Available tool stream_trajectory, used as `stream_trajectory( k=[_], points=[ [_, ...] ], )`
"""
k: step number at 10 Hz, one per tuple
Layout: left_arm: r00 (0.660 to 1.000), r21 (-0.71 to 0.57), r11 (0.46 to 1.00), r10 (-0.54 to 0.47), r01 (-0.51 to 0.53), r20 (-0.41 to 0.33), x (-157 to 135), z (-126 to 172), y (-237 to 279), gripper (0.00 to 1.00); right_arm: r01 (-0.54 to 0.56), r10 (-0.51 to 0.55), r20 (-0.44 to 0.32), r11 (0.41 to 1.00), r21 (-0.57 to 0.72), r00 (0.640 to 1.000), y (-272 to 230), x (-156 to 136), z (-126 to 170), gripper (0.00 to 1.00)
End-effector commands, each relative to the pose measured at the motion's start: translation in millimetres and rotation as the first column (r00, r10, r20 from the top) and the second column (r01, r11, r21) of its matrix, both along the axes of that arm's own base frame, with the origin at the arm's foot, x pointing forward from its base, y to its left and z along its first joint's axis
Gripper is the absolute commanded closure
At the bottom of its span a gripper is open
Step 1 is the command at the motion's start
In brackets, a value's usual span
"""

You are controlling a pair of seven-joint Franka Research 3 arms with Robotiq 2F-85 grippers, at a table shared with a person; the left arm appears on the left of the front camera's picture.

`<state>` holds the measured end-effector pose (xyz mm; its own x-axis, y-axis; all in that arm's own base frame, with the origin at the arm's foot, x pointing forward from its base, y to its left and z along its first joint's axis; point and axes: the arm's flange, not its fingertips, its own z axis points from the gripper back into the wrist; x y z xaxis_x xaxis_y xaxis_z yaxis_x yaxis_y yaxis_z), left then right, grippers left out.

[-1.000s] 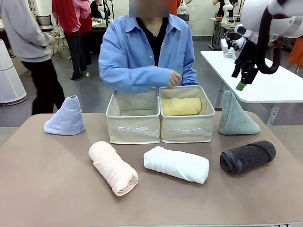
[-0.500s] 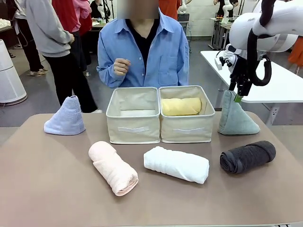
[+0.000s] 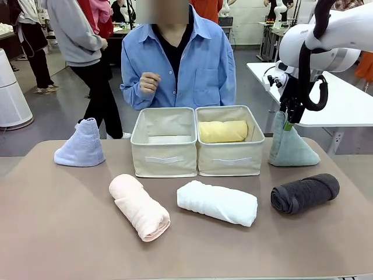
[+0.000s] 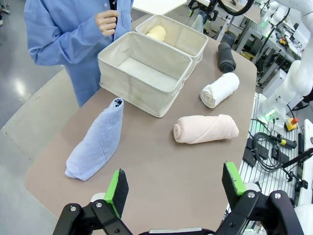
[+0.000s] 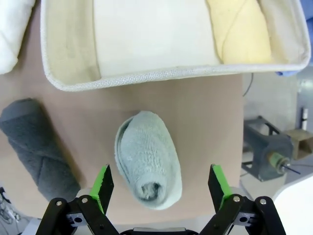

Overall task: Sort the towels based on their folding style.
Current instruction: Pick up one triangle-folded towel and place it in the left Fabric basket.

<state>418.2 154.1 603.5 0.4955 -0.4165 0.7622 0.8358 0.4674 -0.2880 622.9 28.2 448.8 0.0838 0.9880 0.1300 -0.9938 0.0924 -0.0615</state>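
The right gripper (image 5: 160, 181) is straddling the grey-green cone towel (image 5: 144, 152), fingers apart with its tip between them and nothing gripped. It likely needs to close squarely next. The left gripper (image 4: 174, 180) is hovering, spread wide.

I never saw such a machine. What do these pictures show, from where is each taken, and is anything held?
It is a robot with two white arms, sharing a table with a person. The front picture looks across the table from the robot's side; the right arm enters from the right. The other two come from cameras on the wrists, looking along each gripper's green-padded fingers. On the table stand two beige bins; a yellow roll lies in the right one. Around them lie towels: a pink roll, a white roll, a dark grey roll, a blue cone and a green cone. The right gripper is open over the green cone, a finger on either side, not gripping yet. The left gripper is open and holds nothing.
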Motion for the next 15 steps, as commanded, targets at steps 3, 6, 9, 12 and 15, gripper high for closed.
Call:
stream_trajectory(
  k=[3, 6, 9, 12, 15],
  points=[
    [1.0, -0.007, 1.0, 0.004, -0.004, 0.009, 0, 1, -2, 0.0, -0.039, 0.039, 0.0, 0.999, 0.02, 0.999, -4, 8, 1, 1.0],
    [1.0, -0.007, 1.0, 0.004, -0.004, 0.009, 0, 1, -2, 0.0, -0.043, 0.043, 0.002, 0.999, 0.007, 0.999, -6, 7, 6, 1.0],
    [1.0, -0.007, 1.0, 0.004, -0.004, 0.009, 0, 1, -2, 0.0, -0.055, 0.056, 0.019, 0.998, -0.006, 0.998, -7, 1, 22, 1.0],
    [1.0, -0.007, 1.0, 0.004, -0.004, 0.009, 0, 1, -2, 0.0, -0.015, 0.02, 0.07, 0.998, -0.067, 0.997, 6, -35, 87, 0.89],
    [1.0, -0.007, 1.0, 0.004, -0.004, 0.009, 0, 1, -2, 0.0, 0.039, -0.028, 0.217, 0.998, -0.044, 0.976, 27, -88, 184, 0.89]
  ],
)
